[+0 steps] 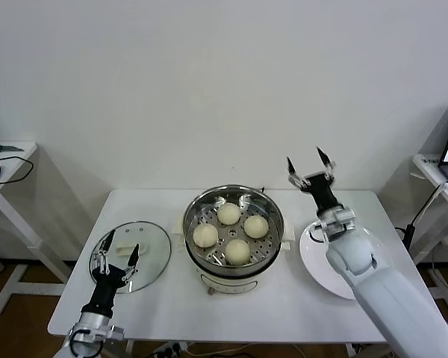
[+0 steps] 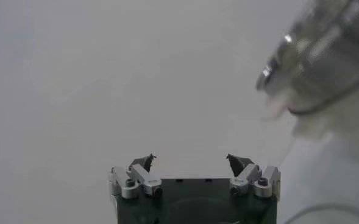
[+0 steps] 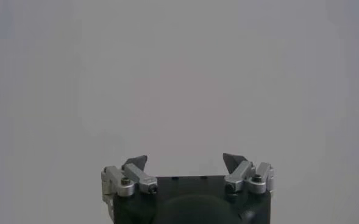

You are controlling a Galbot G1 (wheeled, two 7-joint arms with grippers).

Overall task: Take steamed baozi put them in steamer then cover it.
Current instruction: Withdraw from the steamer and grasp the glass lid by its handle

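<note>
On the left of the white table (image 1: 172, 306), a round glass lid (image 1: 151, 250) lies flat beside the steamer. The left gripper (image 1: 118, 259) hovers over it, fingers spread apart, holding nothing. At centre sits the steamer (image 1: 234, 195), a shiny steel pot on a cream base; four smooth, domed, cream-white steamed baozi (image 1: 238, 250) rest on its perforated tray, uncovered. To the right, the right gripper (image 1: 308, 165) is raised above a white plate (image 1: 317, 261), fingers wide apart, holding nothing.
</note>
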